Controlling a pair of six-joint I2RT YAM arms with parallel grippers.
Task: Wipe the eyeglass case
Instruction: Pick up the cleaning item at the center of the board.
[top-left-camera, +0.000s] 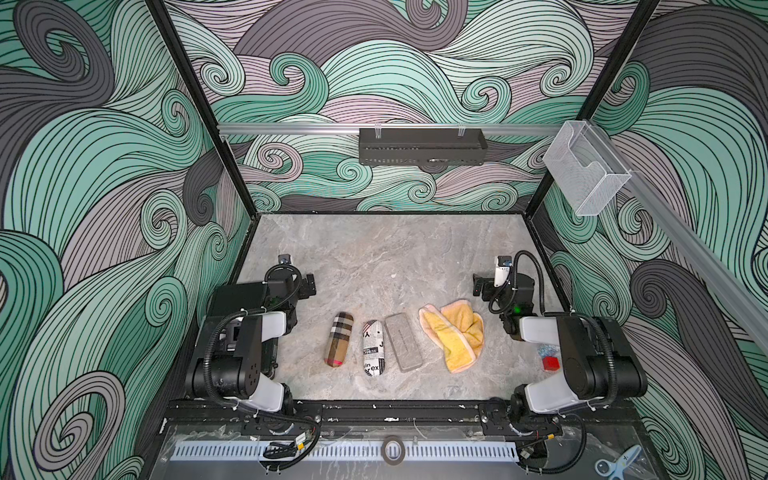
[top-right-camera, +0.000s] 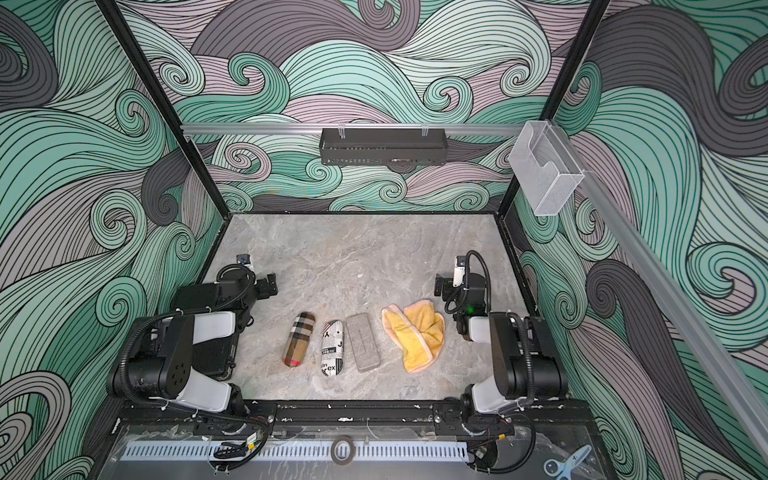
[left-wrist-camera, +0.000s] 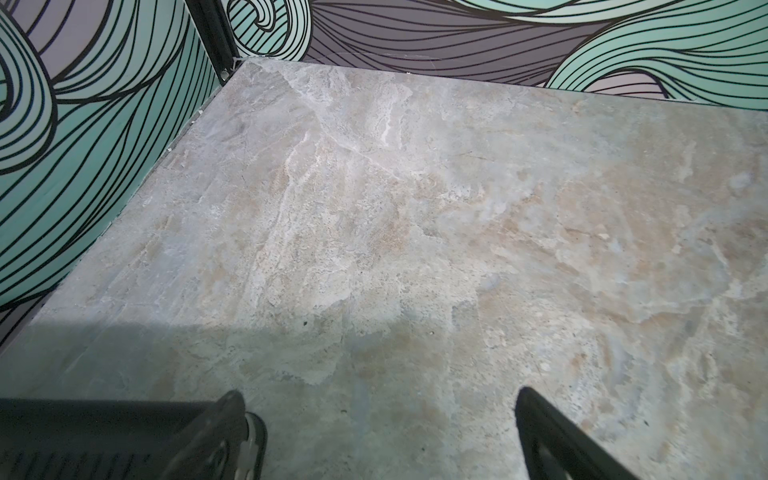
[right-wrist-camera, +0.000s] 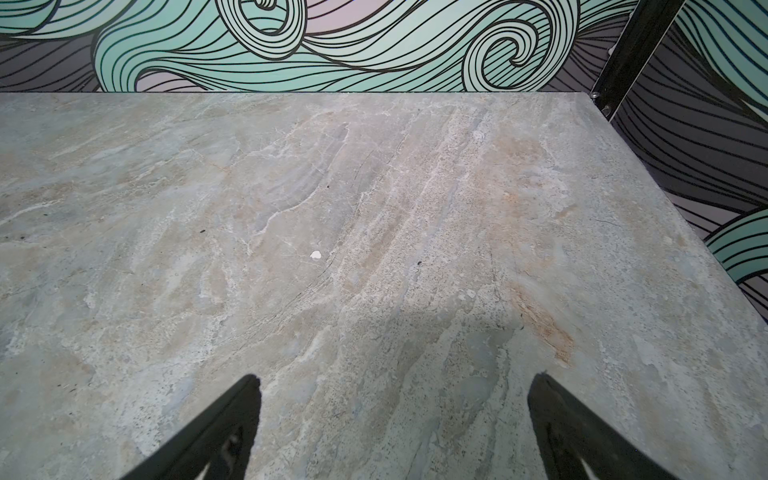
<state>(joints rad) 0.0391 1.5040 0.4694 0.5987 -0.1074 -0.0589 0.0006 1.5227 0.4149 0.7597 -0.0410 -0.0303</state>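
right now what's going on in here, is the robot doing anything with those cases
Nothing is handled yet. Both arms sit folded back, the left gripper and right gripper open and empty over bare table. Three eyeglass cases lie in a row: a plaid case, a newsprint case and a grey case. The yellow cloth lies crumpled beside the grey case, on the right arm's side, untouched.

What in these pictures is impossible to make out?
Lettering on the newspaper-print case: too small to read in both top views.
Red block: in a top view, partly hidden behind the right arm.
Blue scissors: cut off by the bottom edge in both top views.
Both wrist views: mostly bare table; the yellow cloth and that case lie out of frame.
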